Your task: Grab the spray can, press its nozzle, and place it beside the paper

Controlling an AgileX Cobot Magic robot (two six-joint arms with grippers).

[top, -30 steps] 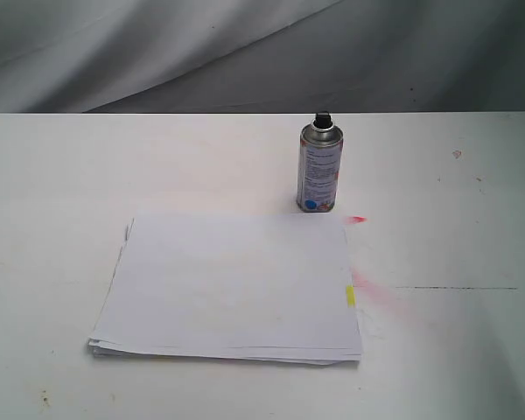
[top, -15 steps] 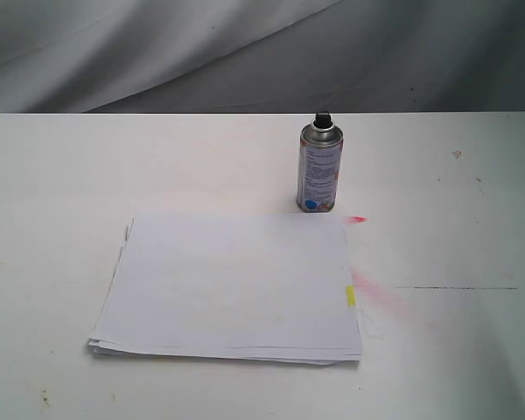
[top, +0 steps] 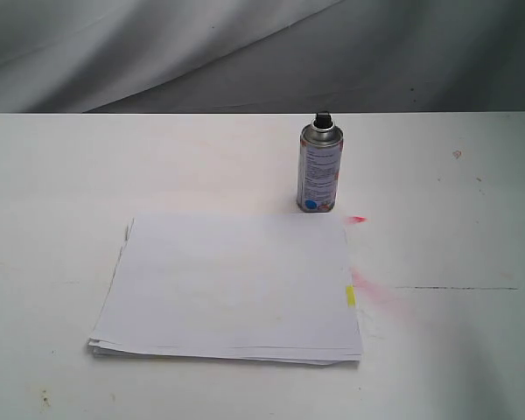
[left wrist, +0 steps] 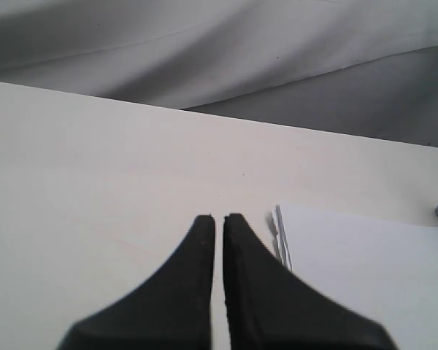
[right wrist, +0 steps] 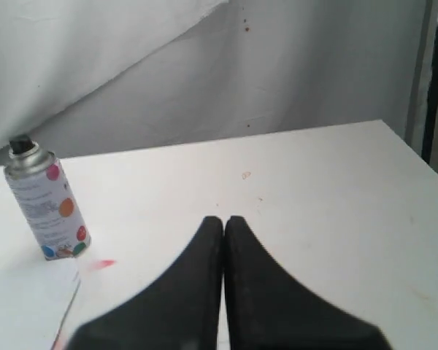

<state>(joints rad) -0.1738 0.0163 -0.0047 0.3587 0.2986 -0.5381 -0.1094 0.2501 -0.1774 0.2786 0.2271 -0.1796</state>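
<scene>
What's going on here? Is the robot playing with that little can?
Not yet. Nothing is holding the spray can. It stands upright on the white table, close behind the right corner of the paper, its black nozzle on top. The left gripper and the right gripper are both shut and empty, hanging over the table away from the can. There is a pink smear on the table beside the paper.
</scene>
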